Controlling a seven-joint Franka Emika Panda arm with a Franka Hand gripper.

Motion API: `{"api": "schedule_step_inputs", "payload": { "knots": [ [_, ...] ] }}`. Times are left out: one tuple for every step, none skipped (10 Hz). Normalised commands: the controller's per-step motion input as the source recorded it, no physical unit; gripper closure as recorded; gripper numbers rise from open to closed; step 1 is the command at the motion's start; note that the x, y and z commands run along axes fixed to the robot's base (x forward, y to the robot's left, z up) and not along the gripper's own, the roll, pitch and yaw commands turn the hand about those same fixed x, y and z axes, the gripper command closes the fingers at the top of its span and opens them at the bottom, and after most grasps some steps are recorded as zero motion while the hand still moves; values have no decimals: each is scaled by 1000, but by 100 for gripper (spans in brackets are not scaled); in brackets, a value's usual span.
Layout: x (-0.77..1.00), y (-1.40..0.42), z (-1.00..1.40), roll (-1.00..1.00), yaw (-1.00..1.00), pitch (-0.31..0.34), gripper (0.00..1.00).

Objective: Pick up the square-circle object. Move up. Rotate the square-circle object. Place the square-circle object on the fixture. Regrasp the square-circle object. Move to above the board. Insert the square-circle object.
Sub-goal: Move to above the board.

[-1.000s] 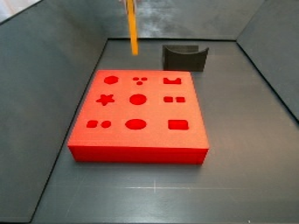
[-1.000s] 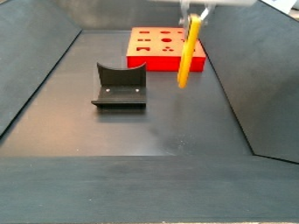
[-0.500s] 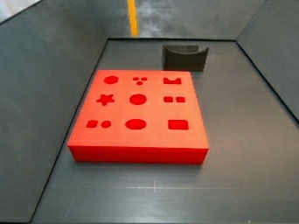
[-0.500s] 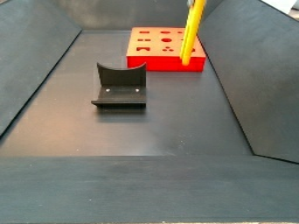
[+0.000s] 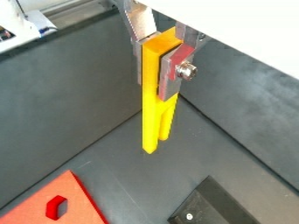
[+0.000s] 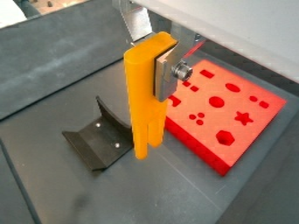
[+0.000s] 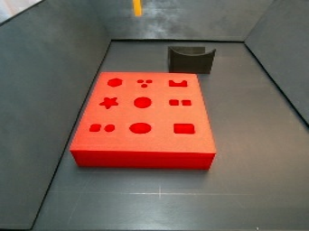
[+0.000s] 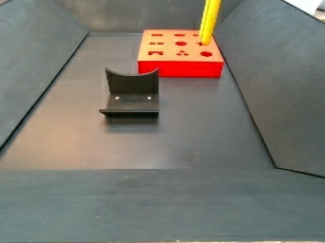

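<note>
Grey floor; tool gripping square-circle object.

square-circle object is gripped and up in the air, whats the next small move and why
Probably rotate it. In both wrist views the claw is shut on the top of the square-circle object, which hangs upright, clear of the floor. The fixture holds nothing, and its concave top looks made to cradle the bar lying down, so turning the bar toward horizontal should come before carrying it there.

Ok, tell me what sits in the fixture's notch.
Nothing: the fixture has a bare notch in both side views. The pincer holds the square-circle object upright in the air, well above the floor.
</note>
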Motion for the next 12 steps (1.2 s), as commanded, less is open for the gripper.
{"api": "schedule_step_inputs", "payload": {
  "knots": [
    [12,5,955,64,45,93,100],
    [9,1,791,68,46,93,100],
    [9,-2,628,72,47,93,100],
    [10,-4,470,75,49,93,100],
    [8,-6,258,78,50,94,100],
    [206,-1000,-22,160,-319,555,100],
    [214,-1000,-38,163,-285,522,100],
    [232,-1000,-30,127,-166,458,100],
    [246,-1000,-30,41,-74,337,100],
    [245,-1000,-30,23,-45,271,100],
    [250,-1000,-23,-6,-8,155,100],
    [253,-1000,-21,-9,-5,136,100]
  ]
}}
